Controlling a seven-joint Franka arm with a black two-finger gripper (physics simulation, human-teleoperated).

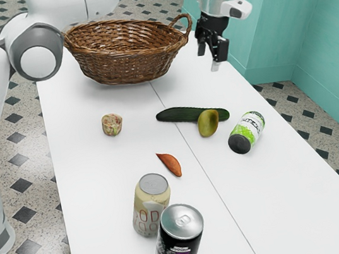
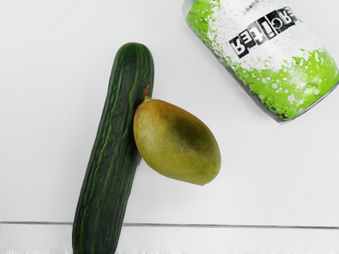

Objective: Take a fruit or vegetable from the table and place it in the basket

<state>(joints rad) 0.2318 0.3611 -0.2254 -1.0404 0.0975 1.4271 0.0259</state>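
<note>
Firstly, gripper [image 1: 210, 59], fingers spread; smooth ovoid mango [image 2: 177, 142] against long, striped cucumber [image 2: 114, 143] on white worktop [image 1: 100, 175]; green-and-white can [image 2: 265, 58] lying near; oval wicker basket [image 1: 127, 60], handled; beige can [image 1: 151, 206], upright

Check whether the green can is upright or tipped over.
Tipped over: the can lies on its side on the table, its printed wall facing up in both views.

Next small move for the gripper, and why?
I'd ease the open gripper down toward the mango, probably centering over it first. The wrist view has it off the middle only slightly, the gripper hangs well above the table, and the mango touches the cucumber, so fingers likely need careful placement there.
</note>
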